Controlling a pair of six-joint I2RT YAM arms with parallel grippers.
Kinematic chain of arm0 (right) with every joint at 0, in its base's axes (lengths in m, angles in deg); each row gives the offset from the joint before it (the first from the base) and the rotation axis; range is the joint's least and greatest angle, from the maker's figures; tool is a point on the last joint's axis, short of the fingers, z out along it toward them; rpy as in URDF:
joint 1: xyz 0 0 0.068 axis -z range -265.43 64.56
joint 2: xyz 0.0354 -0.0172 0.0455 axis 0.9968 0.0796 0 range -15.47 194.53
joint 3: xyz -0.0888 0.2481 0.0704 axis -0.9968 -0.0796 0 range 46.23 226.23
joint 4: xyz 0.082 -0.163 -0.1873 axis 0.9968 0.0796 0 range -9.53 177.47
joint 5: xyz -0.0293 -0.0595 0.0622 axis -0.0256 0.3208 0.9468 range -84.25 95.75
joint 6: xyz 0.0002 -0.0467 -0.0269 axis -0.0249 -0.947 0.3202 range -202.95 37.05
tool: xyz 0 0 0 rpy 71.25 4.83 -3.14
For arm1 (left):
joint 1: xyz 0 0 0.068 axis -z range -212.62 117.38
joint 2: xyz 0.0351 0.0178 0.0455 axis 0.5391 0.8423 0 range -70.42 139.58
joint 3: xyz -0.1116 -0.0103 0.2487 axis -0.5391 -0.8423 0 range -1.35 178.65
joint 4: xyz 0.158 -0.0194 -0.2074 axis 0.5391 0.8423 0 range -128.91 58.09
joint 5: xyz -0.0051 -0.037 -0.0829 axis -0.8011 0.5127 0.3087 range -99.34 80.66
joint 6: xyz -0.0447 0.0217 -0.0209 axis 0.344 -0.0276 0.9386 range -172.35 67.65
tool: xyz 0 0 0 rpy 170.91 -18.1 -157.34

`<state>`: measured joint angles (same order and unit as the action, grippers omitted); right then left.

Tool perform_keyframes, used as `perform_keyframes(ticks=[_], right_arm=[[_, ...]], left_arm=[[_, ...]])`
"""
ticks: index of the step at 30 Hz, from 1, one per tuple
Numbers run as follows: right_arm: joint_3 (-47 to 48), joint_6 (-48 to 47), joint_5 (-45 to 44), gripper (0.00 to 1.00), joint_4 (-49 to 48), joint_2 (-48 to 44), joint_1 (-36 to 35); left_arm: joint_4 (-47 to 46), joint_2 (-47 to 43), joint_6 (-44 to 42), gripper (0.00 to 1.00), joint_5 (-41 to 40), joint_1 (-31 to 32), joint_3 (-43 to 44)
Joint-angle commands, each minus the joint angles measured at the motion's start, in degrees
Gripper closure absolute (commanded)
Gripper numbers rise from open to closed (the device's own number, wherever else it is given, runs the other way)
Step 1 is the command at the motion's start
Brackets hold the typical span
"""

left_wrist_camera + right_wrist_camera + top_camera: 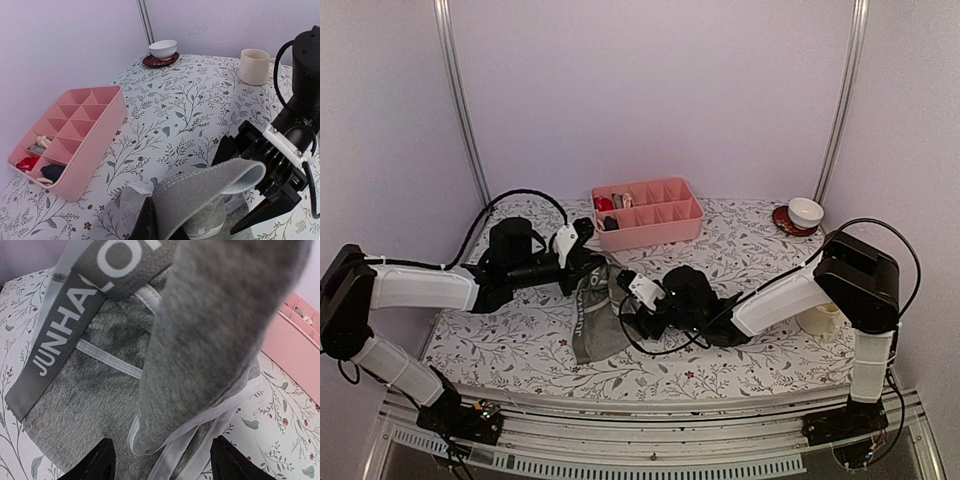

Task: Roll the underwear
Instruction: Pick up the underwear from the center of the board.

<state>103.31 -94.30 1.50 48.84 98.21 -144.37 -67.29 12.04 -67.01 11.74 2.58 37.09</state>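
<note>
- Your left gripper (590, 272) is pinched tight on a raised fold of the grey underwear (597, 325) (in its own wrist view the fold loops up over a dark finger (148, 220)).
- Your right gripper (164, 442) faces it from the right with its fingers spread wide apart. A white-trimmed edge of the cloth hangs in the gap between them.
- The underwear drapes from the left gripper down onto the patterned table (750, 250), left of centre, and its lower part lies toward the near edge.
- Its dark waistband (65, 335) carries white lettering and runs slantwise across the cloth in the right wrist view.
- The pink tray (665, 228) sits just beyond the garment on the far side, with small items in a few of its left compartments.
- A white bowl (806, 211) on a red saucer (784, 222) stands in the far right corner, and a pale cup (254, 66) stands nearer along the right edge.
</note>
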Motion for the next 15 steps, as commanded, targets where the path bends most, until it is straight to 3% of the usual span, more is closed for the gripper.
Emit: perform_keyframes(ticks=[1,4,10,12,15], right_arm=[[1.9,2.9,0.2,0.37,-3.4,2.7,-0.3],[3.4,2.3,0.9,0.45,-3.5,4.0,-0.2],[3.3,1.0,3.1,0.47,-6.2,4.4,-0.3],[3.8,1.1,1.9,0.55,-5.5,4.8,-0.3],[4.9,1.1,0.6,0.78,-3.7,5.4,-0.2]], left_arm=[[-1.9,-1.5,1.2,1.00,1.8,-0.9,-0.6],[-1.8,-1.4,1.4,1.00,2.2,-0.9,-0.4],[-1.7,-1.4,1.4,1.00,2.2,-1.0,-0.3],[-1.8,-1.3,1.5,1.00,2.4,-1.1,-0.4],[-1.8,-1.4,1.6,1.00,2.6,-1.1,-0.4]])
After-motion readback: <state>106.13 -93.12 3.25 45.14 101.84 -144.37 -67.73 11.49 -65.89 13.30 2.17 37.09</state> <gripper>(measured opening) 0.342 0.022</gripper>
